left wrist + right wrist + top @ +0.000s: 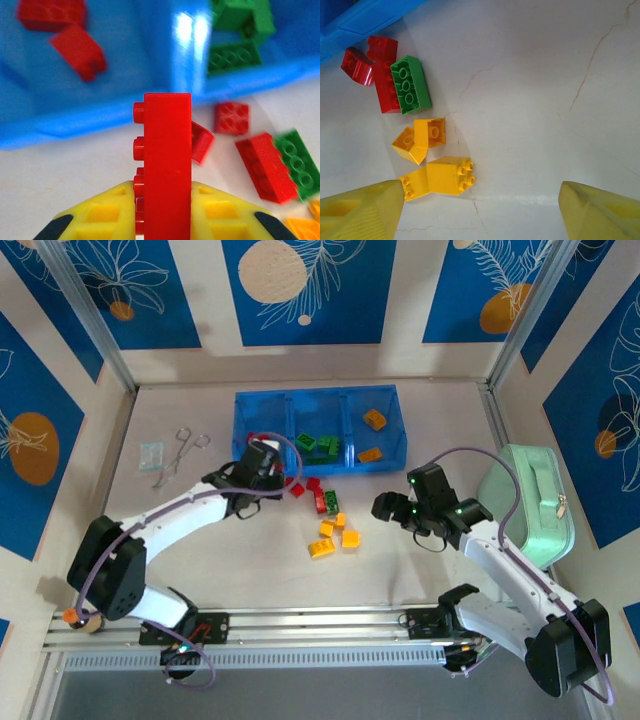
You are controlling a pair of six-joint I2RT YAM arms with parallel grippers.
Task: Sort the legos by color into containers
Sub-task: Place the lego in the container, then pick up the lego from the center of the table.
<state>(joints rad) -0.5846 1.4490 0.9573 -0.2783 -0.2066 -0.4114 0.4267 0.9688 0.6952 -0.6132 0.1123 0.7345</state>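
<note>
My left gripper (162, 200) is shut on a red lego (167, 165) held upright, studs to the left, just in front of the blue tray's front wall (75, 125). From above, this gripper (262, 465) hangs at the tray's (315, 393) left compartment. Red legos (75, 50) lie in the left compartment, green ones (320, 447) in the middle, orange ones (374, 420) in the right. Loose red (382, 75), green (410, 85) and yellow legos (447, 175) lie on the table. My right gripper (480, 200) is open above the table, right of the yellow legos, holding nothing.
A mint-green zippered case (530, 500) stands at the right wall beside the right arm. Metal forceps (180, 452) and a small clear packet (152, 455) lie at the left of the table. Side walls close in on both sides.
</note>
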